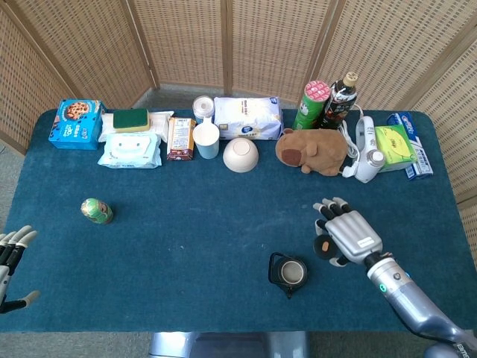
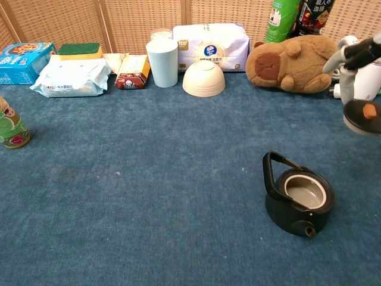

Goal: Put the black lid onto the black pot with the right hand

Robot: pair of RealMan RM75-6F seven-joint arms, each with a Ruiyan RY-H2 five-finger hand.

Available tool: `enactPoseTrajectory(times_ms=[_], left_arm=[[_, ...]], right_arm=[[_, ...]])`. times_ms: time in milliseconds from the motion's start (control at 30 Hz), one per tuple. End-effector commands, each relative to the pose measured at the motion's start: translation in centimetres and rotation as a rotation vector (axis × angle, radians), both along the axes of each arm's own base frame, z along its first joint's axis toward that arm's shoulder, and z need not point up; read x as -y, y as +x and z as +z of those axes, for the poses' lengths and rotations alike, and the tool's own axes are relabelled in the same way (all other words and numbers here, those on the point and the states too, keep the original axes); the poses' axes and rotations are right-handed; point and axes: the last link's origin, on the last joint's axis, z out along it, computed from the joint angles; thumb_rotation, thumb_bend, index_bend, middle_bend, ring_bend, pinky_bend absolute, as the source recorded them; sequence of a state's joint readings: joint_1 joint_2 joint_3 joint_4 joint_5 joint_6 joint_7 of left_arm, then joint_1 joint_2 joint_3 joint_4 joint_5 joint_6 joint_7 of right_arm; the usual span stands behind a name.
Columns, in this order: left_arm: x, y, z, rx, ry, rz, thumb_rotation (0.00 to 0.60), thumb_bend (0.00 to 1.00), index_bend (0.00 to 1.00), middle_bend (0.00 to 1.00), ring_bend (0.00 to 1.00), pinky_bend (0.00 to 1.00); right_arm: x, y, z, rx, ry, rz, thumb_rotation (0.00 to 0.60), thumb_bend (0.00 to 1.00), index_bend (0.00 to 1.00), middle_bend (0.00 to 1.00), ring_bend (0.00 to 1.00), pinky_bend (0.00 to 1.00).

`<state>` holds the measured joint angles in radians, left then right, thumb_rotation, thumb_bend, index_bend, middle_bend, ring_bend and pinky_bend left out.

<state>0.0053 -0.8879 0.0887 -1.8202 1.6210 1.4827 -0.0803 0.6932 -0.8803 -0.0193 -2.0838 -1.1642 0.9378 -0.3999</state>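
Observation:
The black pot (image 1: 288, 273) stands uncovered near the table's front edge, its handle raised; the chest view shows its grey inside (image 2: 297, 199). My right hand (image 1: 349, 237) hovers just right of the pot and holds the black lid (image 1: 324, 246) by its edge, orange knob showing. In the chest view the lid (image 2: 362, 117) hangs at the right edge, above and to the right of the pot, with only part of the right hand (image 2: 359, 52) visible. My left hand (image 1: 11, 257) sits off the table's front left corner, fingers apart, holding nothing.
Along the back edge stand a cookie box (image 1: 76, 124), wipes (image 1: 130, 151), a white cup (image 1: 206, 139), an upturned bowl (image 1: 241, 155), a plush capybara (image 1: 313, 151), a chip can (image 1: 312, 104) and a white appliance (image 1: 366, 153). A green can (image 1: 97, 211) sits left.

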Motion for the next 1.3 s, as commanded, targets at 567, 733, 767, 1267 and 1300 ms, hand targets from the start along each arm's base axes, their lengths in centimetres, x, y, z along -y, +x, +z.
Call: enactPoseTrajectory(times_ms=[567, 733, 767, 1267, 1300], left_arm=[[0.1, -0.1, 0.3, 0.009, 0.007, 0.003, 0.6, 0.08, 0.0, 0.0, 0.0, 0.0], [0.1, -0.2, 0.4, 0.013, 0.007, 0.002, 0.6, 0.08, 0.0, 0.0, 0.0, 0.0], [0.1, -0.2, 0.4, 0.013, 0.008, 0.002, 0.6, 0.08, 0.0, 0.0, 0.0, 0.0], [0.2, -0.2, 0.3, 0.012, 0.004, 0.003, 0.6, 0.08, 0.0, 0.0, 0.0, 0.0], [0.2, -0.1, 0.3, 0.012, 0.004, 0.002, 0.6, 0.08, 0.0, 0.0, 0.0, 0.0]], right_arm=[[-1.3, 1.0, -6.7, 0.024, 0.162, 0.015, 0.6, 0.2, 0.48, 0.12, 0.09, 0.0], [-1.4, 1.1, -8.3, 0.042, 0.183, 0.005, 0.6, 0.2, 0.48, 0.12, 0.09, 0.0], [-1.5, 1.1, -8.4, 0.043, 0.184, 0.004, 0.6, 0.2, 0.48, 0.12, 0.09, 0.0], [-1.3, 0.9, -8.9, 0.04, 0.183, -0.006, 0.6, 0.2, 0.48, 0.12, 0.09, 0.0], [-1.3, 0.9, -8.9, 0.039, 0.184, -0.007, 0.6, 0.2, 0.48, 0.12, 0.09, 0.0]])
